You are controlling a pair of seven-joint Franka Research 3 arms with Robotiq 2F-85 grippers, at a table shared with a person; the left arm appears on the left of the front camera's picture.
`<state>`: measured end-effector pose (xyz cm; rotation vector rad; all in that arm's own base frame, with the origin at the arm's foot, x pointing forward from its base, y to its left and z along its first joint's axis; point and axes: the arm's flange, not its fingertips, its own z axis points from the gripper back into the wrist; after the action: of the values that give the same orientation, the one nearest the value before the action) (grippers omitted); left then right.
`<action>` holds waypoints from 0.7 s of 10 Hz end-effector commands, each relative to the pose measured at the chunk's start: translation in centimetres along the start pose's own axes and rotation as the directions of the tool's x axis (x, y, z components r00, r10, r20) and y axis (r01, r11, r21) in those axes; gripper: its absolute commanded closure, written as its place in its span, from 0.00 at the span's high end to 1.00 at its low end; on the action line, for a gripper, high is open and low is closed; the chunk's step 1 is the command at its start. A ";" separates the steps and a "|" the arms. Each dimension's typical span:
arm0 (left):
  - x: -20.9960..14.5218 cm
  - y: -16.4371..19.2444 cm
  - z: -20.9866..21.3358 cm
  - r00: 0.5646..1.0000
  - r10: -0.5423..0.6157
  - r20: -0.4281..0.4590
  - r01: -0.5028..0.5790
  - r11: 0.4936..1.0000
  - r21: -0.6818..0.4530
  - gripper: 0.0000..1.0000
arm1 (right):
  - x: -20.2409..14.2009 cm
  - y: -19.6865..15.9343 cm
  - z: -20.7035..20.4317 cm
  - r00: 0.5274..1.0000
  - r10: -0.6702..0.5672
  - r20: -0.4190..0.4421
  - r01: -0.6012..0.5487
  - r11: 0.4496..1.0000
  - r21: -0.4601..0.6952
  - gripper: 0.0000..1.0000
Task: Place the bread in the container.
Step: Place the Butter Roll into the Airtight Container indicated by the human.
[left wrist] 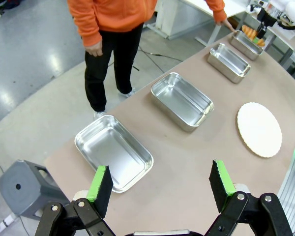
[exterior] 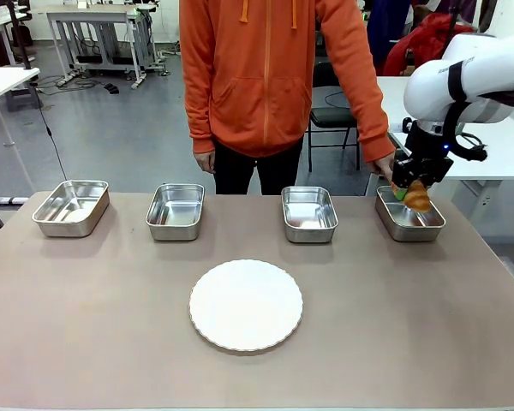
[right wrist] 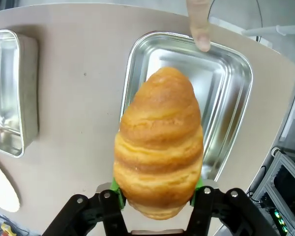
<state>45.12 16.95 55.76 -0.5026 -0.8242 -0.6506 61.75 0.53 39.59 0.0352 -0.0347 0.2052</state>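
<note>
I have the bread [right wrist: 158, 147] clamped in my right gripper [right wrist: 157, 194], hanging above the far-right container [exterior: 409, 214] where the person's finger [right wrist: 200, 29] touches the rim. Only lowering and releasing remain. My left gripper [left wrist: 161, 184] idles wide.

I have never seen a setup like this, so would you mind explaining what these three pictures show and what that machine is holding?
These are three cameras on one robot with two white arms, facing a person in an orange hoodie across a table. The front view looks across the table. The other two views sit on the wrists, looking along each pincer.

On the table lie four shallow steel pans in a row and a round white plate.

The right pincer is shut on the bread, a golden croissant-like roll, held over the rightmost pan, the container. The person's finger touches that pan's rim.

The left pincer is open and holds nothing, above the table's other end.
</note>
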 end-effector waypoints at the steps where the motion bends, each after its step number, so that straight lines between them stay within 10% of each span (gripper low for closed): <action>1: 0.1 -0.1 0.1 1.000 -0.007 0.014 0.007 1.000 -0.006 1.00 | -0.3 0.4 0.8 1.000 0.006 0.019 -0.006 1.000 -0.003 0.58; 7: 0.1 -0.1 0.1 1.000 -0.007 0.014 0.007 1.000 -0.006 1.00 | 2.6 -2.1 -2.6 1.000 0.005 0.010 -0.005 1.000 -0.002 0.58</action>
<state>45.12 16.94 55.77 -0.5026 -0.8243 -0.6507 64.14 -0.44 36.58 0.0393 -0.0198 0.1896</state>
